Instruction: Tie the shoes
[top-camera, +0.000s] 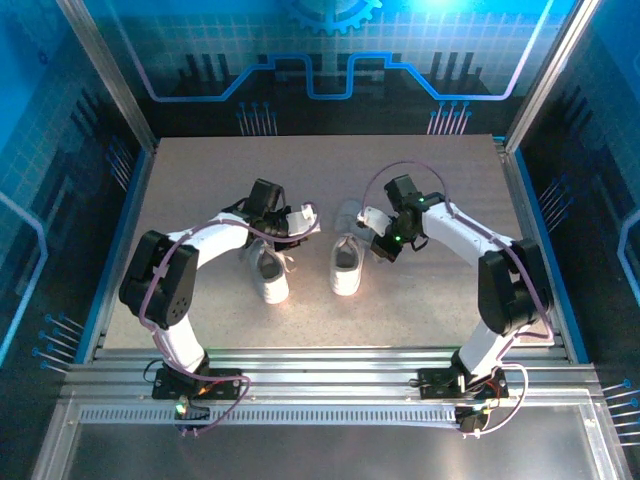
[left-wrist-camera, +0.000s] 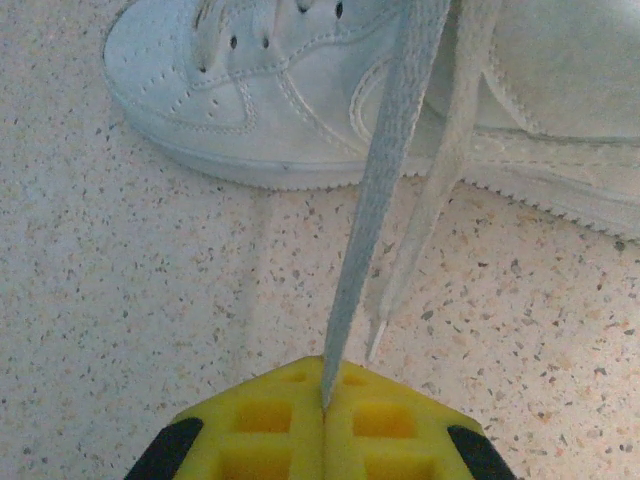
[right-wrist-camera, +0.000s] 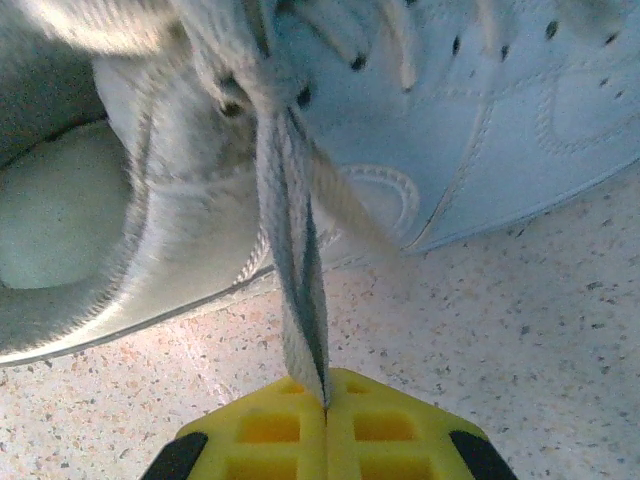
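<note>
Shoes side by side near the middle of the bench (top-camera: 200, 180): left shoe (top-camera: 268, 278), right shoe (top-camera: 346, 270), a narrow gap between them. My left hand (left-wrist-camera: 325, 402) is clamped on a taut lace (left-wrist-camera: 385, 180) running up to the shoe; a loose lace (left-wrist-camera: 440, 190) hangs beside it, tip on the bench. Right hand (right-wrist-camera: 325, 400) also pinched shut – gripping a folded lace (right-wrist-camera: 297, 280) that leads to the eyelets. From above, the hands sit on either side of the right shoe.

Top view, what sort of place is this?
Likely a robot lab cell or demo booth: a speckled table walled by blue circuit-print panels, with two arms bolted to a metal rail.
</note>
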